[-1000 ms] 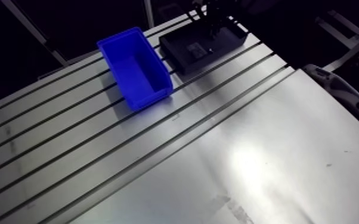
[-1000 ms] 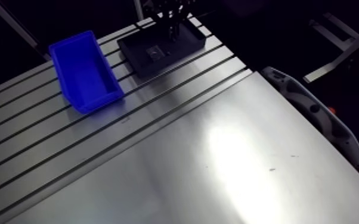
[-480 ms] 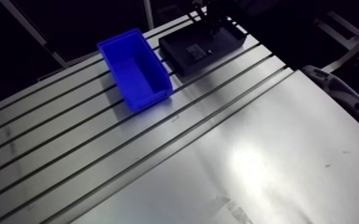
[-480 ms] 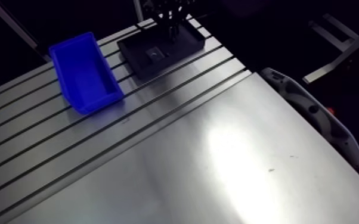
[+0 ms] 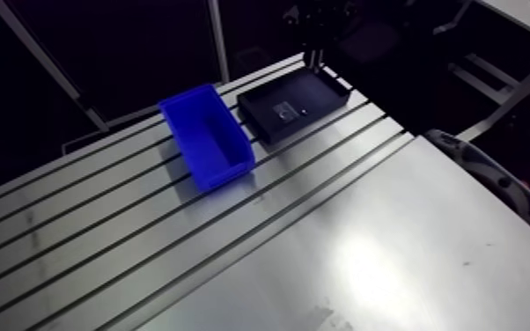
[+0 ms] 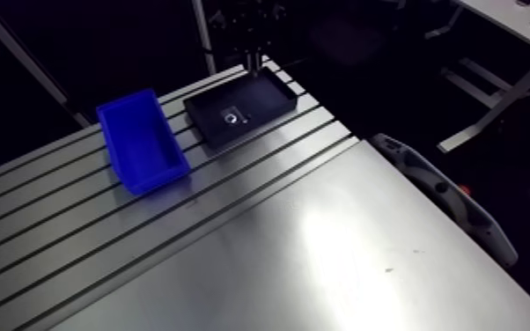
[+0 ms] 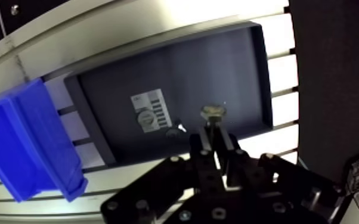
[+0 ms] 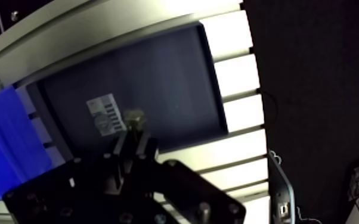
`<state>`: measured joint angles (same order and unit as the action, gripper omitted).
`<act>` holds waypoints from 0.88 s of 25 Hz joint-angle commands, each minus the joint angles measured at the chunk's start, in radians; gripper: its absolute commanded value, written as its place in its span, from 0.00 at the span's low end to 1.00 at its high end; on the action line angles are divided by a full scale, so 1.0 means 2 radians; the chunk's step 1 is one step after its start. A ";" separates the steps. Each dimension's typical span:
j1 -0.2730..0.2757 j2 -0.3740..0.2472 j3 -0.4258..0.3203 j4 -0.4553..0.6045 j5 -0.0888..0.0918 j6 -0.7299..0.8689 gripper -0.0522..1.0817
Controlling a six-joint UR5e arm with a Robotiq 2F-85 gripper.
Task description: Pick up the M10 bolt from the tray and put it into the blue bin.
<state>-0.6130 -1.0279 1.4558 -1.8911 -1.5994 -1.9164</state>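
In the wrist view my gripper [image 7: 213, 133] is shut on the M10 bolt [image 7: 213, 112]. The bolt's hexagonal head sticks out past the fingertips. It hangs above the black tray [image 7: 229, 77], over the tray's far edge. The blue bin [image 7: 21, 149] stands beside the tray, open side up, with nothing visible inside. In the arm view the gripper [image 5: 312, 40] is small and dark above the far edge of the tray [image 5: 317, 88], and the blue bin [image 5: 207, 139] sits just left of it.
A white label [image 7: 152, 106], a washer [image 7: 146, 120] and a small dark part [image 7: 173, 132] lie on the tray floor. A grey curved device [image 5: 497, 180] rests at the table's right edge. The slotted table [image 5: 145, 238] stretches toward the camera.
The gripper has risen out of the tray and now hangs above its far edge. The arm view shifted with the arm. Bin and tray stayed in place.
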 commanded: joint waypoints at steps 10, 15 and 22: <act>0.055 -0.107 -0.008 0.106 0.001 -0.192 0.99; 0.098 -0.111 -0.016 0.107 -0.014 -0.288 0.99; 0.105 -0.118 0.010 0.105 -0.010 -0.532 0.99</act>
<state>-0.4341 -1.2497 1.4473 -1.6829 -1.6171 -2.6463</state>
